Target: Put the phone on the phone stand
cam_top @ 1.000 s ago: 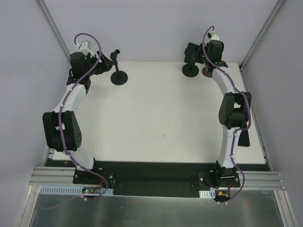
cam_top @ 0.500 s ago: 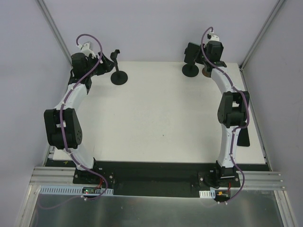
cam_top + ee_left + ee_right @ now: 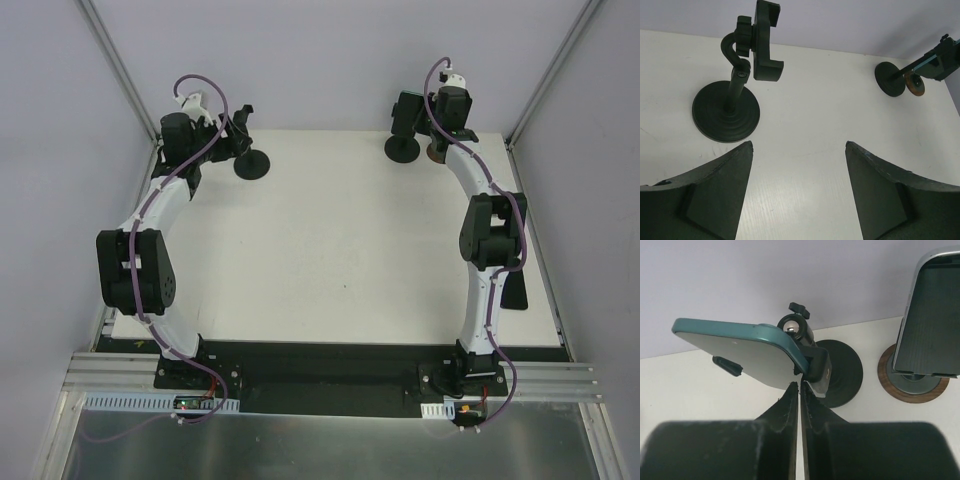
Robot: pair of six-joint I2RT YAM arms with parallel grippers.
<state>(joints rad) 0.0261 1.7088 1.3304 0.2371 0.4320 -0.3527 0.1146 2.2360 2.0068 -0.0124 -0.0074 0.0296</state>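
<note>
A phone in a teal case (image 3: 747,352) rests tilted in the clamp of a black phone stand (image 3: 840,372) at the table's far right (image 3: 402,148). My right gripper (image 3: 799,385) is shut, with nothing between its fingers, and its tips sit just below the phone's lower edge beside the clamp. A second black phone stand (image 3: 726,111) with a bare clamp (image 3: 764,42) stands at the far left (image 3: 252,165). My left gripper (image 3: 799,145) is open over the white table, just short of that stand and to its left, holding nothing.
Another phone (image 3: 935,315) stands on a round wooden-rimmed base (image 3: 912,387) to the right of the loaded stand. A black object (image 3: 517,292) lies at the table's right edge. Grey walls close in behind both stands.
My left arm has swung right and forward, closer to the bare stand, and its jaws have widened a little. The right arm has barely moved.
</note>
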